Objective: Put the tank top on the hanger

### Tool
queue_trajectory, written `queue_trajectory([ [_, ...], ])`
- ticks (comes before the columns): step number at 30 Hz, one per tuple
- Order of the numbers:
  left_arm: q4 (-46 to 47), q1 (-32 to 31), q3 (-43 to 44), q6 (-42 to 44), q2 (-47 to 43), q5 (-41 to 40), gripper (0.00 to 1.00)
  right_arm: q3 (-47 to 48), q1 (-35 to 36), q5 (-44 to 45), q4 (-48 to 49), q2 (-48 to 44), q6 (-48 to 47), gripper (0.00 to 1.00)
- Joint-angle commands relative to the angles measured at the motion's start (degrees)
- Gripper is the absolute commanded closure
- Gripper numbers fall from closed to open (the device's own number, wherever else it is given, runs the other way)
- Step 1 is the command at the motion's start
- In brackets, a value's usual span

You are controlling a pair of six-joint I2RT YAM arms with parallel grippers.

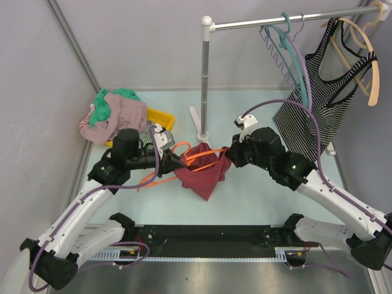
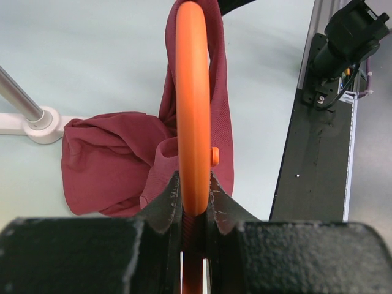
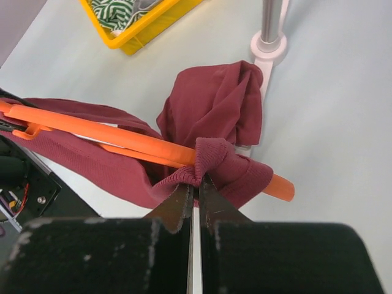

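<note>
The maroon tank top (image 1: 202, 171) hangs bunched at the table's middle, partly draped over the orange hanger (image 1: 184, 158). My left gripper (image 1: 174, 161) is shut on the hanger's bar (image 2: 193, 122), with red fabric (image 2: 116, 159) hanging beside and behind it. My right gripper (image 1: 228, 156) is shut on a strap of the tank top (image 3: 211, 162), which wraps over the hanger's shoulder end (image 3: 278, 187). The hanger's long arm (image 3: 92, 125) runs left across the right wrist view, fabric below it.
A yellow bin (image 1: 160, 119) with pink and green clothes (image 1: 113, 115) stands at the back left. A rack pole (image 1: 204, 79) with its white base (image 1: 199, 125) stands just behind the tank top. A striped top (image 1: 318, 104), teal and wooden hangers hang at the back right.
</note>
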Motion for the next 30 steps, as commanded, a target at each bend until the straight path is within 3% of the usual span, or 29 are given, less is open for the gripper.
queue_trajectory([
  [1,3.3,0.4,0.1,-0.8,-1.4,3.2,1.00,3.9,2.6,0.0,2.9,1.4,0.1,1.00],
  [20,3.2,0.4,0.3,-0.9,-0.9,5.4,1.00,10.5,13.0,-10.6,5.9,8.6,-4.4,0.97],
  [23,3.2,0.4,0.3,-0.8,-1.1,6.0,1.00,11.9,13.5,-9.0,3.4,8.7,-5.0,0.68],
  [24,3.3,0.4,0.3,-0.8,-1.1,6.2,1.00,12.2,13.6,-8.1,2.4,8.6,-5.7,0.53],
  [26,3.2,0.4,0.5,-0.5,-1.1,6.3,1.00,13.4,13.7,-8.0,-0.8,7.5,-6.7,0.40],
  [28,2.8,0.4,0.5,-0.3,-1.3,6.0,1.00,13.7,13.7,-7.4,-2.8,5.5,-7.4,0.20],
  [30,2.7,0.4,0.5,-0.3,-1.6,6.1,1.00,13.4,13.6,-6.7,-4.8,3.7,-7.8,0.13],
])
